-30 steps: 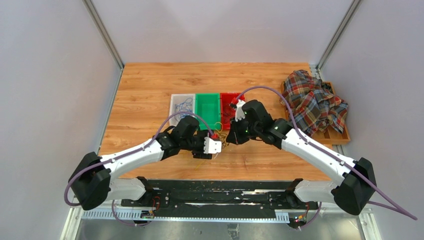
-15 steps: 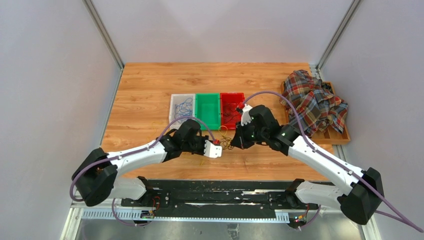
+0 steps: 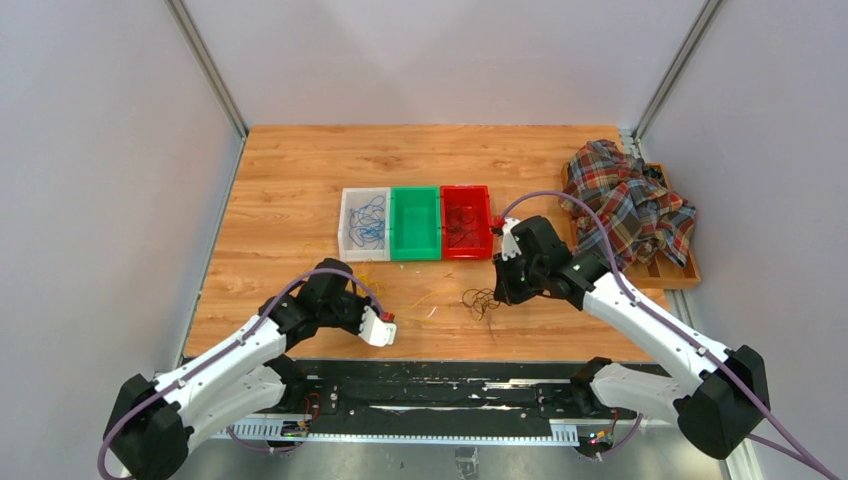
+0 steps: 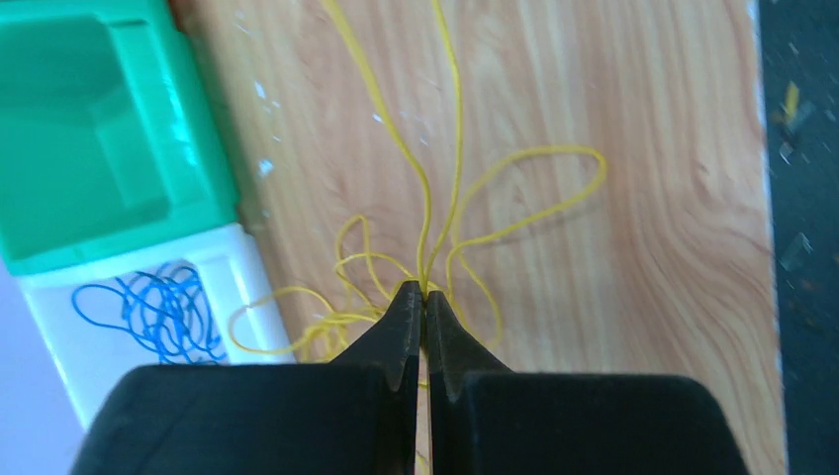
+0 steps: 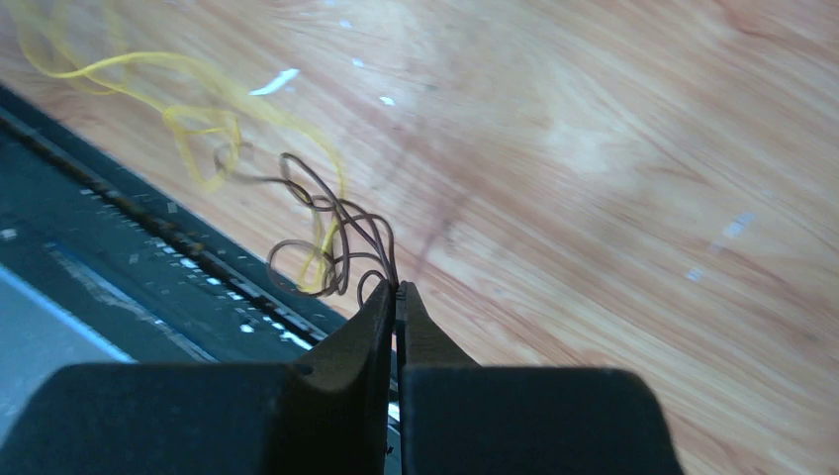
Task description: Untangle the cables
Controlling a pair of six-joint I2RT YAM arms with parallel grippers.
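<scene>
My left gripper [image 4: 425, 289] is shut on a bundle of thin yellow cable [image 4: 524, 188], whose loops fan out over the wood ahead of the fingertips. From above, the left gripper [image 3: 386, 324] sits near the table's front edge, with faint yellow strands [image 3: 425, 303] trailing to its right. My right gripper [image 5: 398, 287] is shut on a dark brown cable [image 5: 331, 223] that hangs in a small coil, with a yellow loop [image 5: 198, 119] still threaded through it. From above, that dark coil [image 3: 482, 300] lies just left of the right gripper [image 3: 498, 296]. A blue cable [image 3: 368, 214] lies in the white tray [image 3: 347, 228].
A green tray [image 3: 415, 245] and a red tray [image 3: 487, 222] holding dark wires stand beside the white one at mid-table. A plaid cloth [image 3: 628, 205] covers a wooden box [image 3: 680, 275] at the right edge. The black base rail [image 3: 430, 385] runs along the near edge.
The left gripper closed on the yellow cable and pulled back to the left and nearer. The right gripper moved right with the dark cable, so the two bundles drew apart.
</scene>
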